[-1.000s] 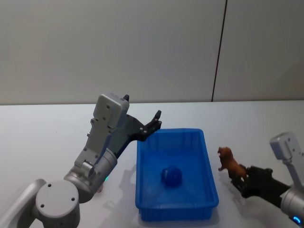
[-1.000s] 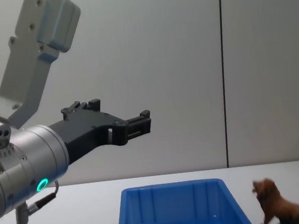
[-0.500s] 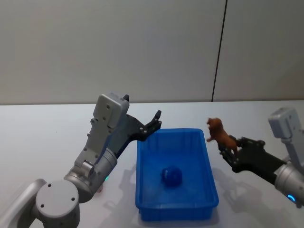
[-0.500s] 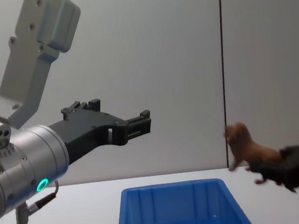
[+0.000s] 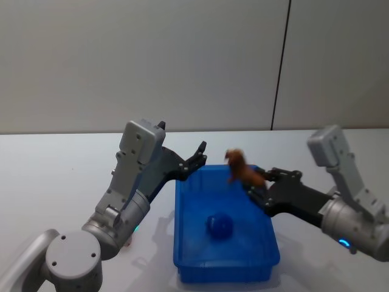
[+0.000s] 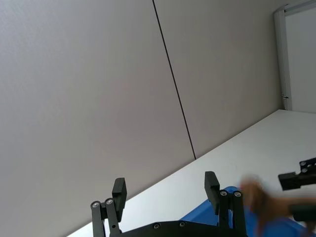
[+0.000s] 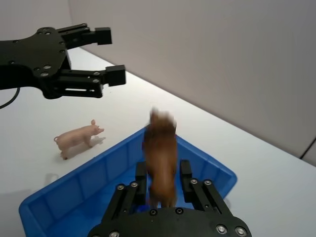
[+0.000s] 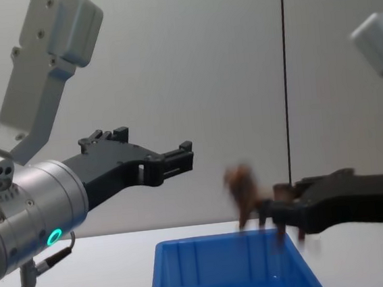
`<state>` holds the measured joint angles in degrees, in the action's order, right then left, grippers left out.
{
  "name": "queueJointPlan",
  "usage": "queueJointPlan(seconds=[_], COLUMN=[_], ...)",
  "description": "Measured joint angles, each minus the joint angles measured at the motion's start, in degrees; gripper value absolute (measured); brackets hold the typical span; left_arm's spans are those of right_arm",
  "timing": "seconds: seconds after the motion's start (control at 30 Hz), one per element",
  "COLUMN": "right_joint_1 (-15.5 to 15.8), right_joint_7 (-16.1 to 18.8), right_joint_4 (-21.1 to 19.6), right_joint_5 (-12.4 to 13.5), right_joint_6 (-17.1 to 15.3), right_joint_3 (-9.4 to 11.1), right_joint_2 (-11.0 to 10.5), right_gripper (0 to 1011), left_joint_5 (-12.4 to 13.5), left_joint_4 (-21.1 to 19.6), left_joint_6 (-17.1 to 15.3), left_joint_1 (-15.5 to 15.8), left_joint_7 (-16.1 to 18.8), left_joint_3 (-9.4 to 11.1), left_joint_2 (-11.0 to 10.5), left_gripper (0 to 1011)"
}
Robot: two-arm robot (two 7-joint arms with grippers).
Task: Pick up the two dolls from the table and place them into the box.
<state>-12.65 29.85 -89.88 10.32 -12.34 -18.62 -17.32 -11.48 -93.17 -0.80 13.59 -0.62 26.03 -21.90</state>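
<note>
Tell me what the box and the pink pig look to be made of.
The box: likely moulded plastic, slightly shiny bright blue, with a rimmed edge and ribbed walls. The pink pig: probably hard plastic or rubber, with smooth matte skin and moulded legs and snout; which of the two cannot be told.

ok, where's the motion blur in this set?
Chest view: brown doll smeared by motion, left tool crisp. Left wrist view: doll is a brown streak. Right wrist view: doll soft in the right tool, pink doll and box sharp. Head view: mild smear.
</note>
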Motion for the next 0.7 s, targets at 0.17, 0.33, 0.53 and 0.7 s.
queueJointPlan(seconds=[0.17,0.33,0.53,0.7], right_joint_1=[-0.93,-1.56,-1.54,-0.67], right_joint_7=[0.84,1.03,0.4,-0.78], right_joint_4=[1.32,2.36,2.57,1.92], right_joint_5=[-1.0,-1.76,-1.86,-1.04], right_joint_6=[-0.94,-1.4,-1.32,-0.99], right_joint_3=[-0.92,-1.5,-1.3,-0.43], right_joint_2=[1.09,1.72,1.32,0.06], right_gripper=[481,682,864,977], left_joint_5=[0.0,0.0,0.0,0.0], left_joint_4=[0.0,0.0,0.0,0.0], left_joint_6=[0.0,0.0,0.0,0.0], left_joint_1=[0.0,0.0,0.0,0.0], left_joint_7=[0.0,0.0,0.0,0.0], left_joint_3=[0.0,0.0,0.0,0.0], left_joint_2=[0.0,0.0,0.0,0.0], left_gripper=[1001,1001,1001,1001])
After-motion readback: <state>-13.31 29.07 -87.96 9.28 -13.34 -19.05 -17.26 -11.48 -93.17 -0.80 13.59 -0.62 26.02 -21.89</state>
